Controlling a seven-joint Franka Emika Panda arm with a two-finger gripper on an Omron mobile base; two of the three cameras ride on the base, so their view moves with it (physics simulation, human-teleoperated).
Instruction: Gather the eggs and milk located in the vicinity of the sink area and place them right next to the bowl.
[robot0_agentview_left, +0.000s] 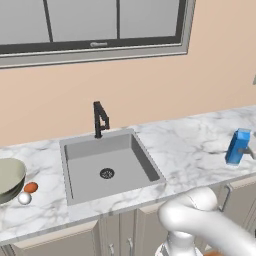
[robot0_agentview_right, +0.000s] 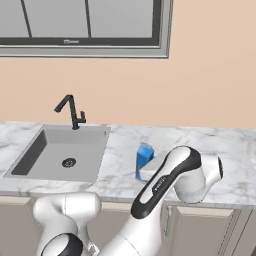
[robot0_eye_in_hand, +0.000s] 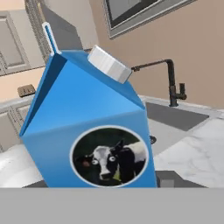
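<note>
From the left base view, the milk carton (robot0_agentview_left: 237, 146) stands on the marble counter (robot0_agentview_left: 185, 150) right of the sink (robot0_agentview_left: 107, 165), with the bowl (robot0_agentview_left: 9, 178) and two eggs (robot0_agentview_left: 28, 193) far left. From the right, the bent arm (robot0_agentview_right: 170, 182) reaches low toward the carton. In the hand view one fingertip (robot0_eye_in_hand: 168, 178) sits beside the carton; whether the jaws grip it cannot be told.

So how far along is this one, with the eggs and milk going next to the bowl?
Done: both eggs lie beside the bowl, left of the sink. In hand: the jaws are at the milk, upright on the counter right of the sink; grip unclear. Left: carrying it to the bowl.
</note>
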